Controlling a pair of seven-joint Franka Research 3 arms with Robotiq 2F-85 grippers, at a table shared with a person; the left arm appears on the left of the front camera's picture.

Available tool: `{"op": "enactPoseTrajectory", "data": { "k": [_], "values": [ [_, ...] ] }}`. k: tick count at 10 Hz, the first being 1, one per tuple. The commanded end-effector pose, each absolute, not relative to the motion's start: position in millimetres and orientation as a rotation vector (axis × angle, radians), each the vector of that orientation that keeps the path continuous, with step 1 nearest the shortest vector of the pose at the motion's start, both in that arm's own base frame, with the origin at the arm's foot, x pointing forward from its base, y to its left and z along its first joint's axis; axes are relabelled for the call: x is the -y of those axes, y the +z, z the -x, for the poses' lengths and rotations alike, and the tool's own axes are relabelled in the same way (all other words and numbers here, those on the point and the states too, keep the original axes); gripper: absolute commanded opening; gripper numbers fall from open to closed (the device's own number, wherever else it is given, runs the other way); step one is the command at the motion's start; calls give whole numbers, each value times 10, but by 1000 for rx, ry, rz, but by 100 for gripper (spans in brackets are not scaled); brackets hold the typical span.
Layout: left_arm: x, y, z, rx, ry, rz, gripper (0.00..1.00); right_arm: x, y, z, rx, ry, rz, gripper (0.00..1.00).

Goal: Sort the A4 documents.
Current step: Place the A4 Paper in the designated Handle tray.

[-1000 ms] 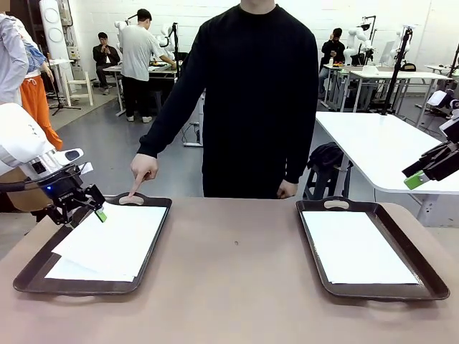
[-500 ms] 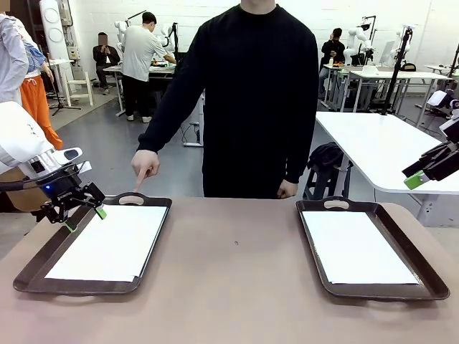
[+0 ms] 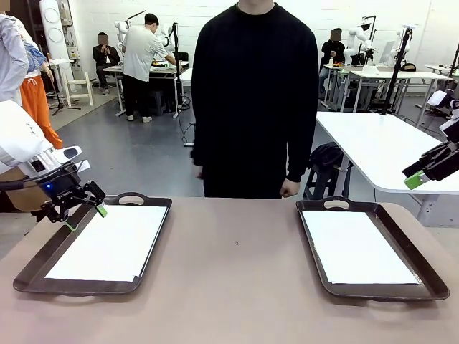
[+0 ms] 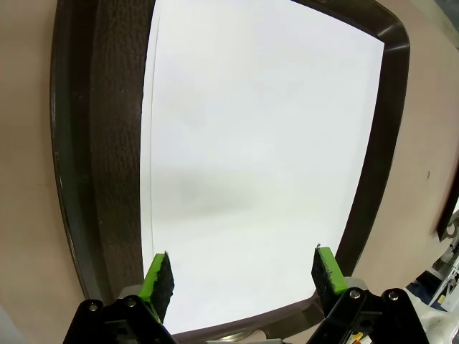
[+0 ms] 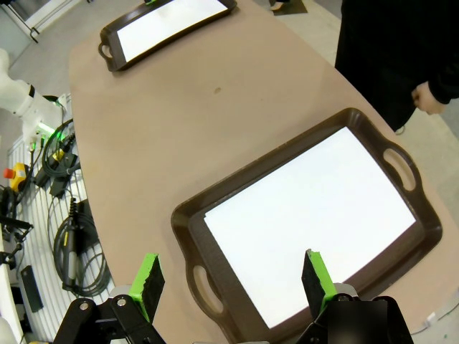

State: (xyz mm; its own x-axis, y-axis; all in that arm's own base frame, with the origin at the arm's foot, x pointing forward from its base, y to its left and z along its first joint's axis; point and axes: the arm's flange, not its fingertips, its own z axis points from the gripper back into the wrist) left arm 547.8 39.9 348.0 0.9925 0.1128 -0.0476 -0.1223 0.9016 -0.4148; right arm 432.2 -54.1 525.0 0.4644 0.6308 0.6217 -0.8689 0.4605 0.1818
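Two dark brown trays sit on the desk, each holding flat A4 documents: the left tray with its sheets, the right tray with its sheet. The left gripper hovers released over the left tray's far corner; the right gripper, also released, hangs high above the right tray.

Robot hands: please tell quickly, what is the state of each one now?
Left hand: open, holding nothing, above the left tray's paper.
Right hand: open, holding nothing.
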Motion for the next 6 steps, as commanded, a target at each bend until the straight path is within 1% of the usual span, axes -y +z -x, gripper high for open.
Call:
{"op": "enactPoseTrajectory", "data": {
  "k": [1,6],
  "values": [
    [-416,3479,-5480,-25,103,429,100,536,5243,-4326,517,972,-513,100],
    [-416,3479,-5480,-25,103,429,100,536,5243,-4326,517,972,-513,100]
  ]
}}
